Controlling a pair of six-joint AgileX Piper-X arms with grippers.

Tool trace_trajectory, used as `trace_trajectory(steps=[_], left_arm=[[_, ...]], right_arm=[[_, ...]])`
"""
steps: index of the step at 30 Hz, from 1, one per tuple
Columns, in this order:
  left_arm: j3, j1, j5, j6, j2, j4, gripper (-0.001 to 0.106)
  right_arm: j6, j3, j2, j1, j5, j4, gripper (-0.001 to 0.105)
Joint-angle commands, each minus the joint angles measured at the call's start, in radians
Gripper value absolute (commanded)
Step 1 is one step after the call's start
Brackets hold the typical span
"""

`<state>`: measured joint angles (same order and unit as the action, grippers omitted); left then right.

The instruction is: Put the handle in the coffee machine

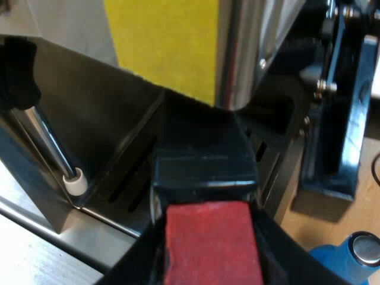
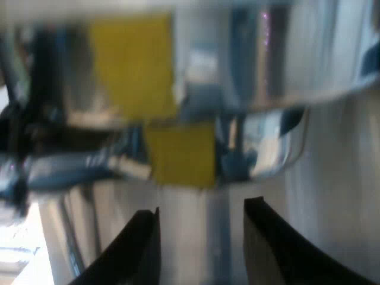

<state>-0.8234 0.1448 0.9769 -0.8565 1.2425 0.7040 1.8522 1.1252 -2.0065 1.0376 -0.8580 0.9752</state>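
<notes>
The holder's dark handle (image 1: 205, 160) with its red end (image 1: 212, 243) lies between the black fingers of my left gripper (image 1: 209, 261), which is shut on it. The handle reaches in under the espresso machine's shiny front (image 1: 243, 53), just below a yellow patch (image 1: 166, 41) and above the slotted drip tray (image 1: 127, 190). My right gripper (image 2: 200, 237) is open, nothing between its two black fingers (image 2: 139, 249), facing a shiny part of the machine with a yellow patch (image 2: 181, 154).
A metal steam wand with a white tip (image 1: 75, 183) hangs over the drip tray beside the handle. A blue tamper with a metal top (image 1: 356, 252) stands on the wooden surface near the machine's base.
</notes>
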Motion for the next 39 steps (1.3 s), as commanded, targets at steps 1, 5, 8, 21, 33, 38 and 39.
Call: trace_trajectory(steps=[1,5,8,21,33,38,39], left_arm=[[-0.01,0.003,0.143,0.035,-0.043,-0.018,0.0],[-0.01,0.003,0.143,0.035,-0.043,-0.018,0.0],[-0.01,0.003,0.143,0.035,-0.043,-0.018,0.0],[-0.008,0.003,0.136,0.035,-0.043,-0.015,0.0],[-0.008,0.003,0.136,0.035,-0.043,-0.015,0.0],[-0.008,0.003,0.136,0.039,-0.043,-0.015,0.0],[-0.008,0.003,0.136,0.039,-0.043,-0.015,0.0]], right_arm=[[0.013,0.013,0.0,-0.021,-0.004,0.026,0.036],[0.013,0.014,0.0,-0.031,0.001,0.067,0.036],[0.013,0.014,0.0,-0.031,0.011,0.073,0.036],[0.151,0.014,0.0,-0.031,0.112,0.152,0.036],[0.151,0.016,0.0,-0.031,0.107,0.218,0.036],[0.149,0.016,0.0,-0.031,0.107,0.218,0.036],[0.149,0.016,0.0,-0.031,0.107,0.221,0.036]])
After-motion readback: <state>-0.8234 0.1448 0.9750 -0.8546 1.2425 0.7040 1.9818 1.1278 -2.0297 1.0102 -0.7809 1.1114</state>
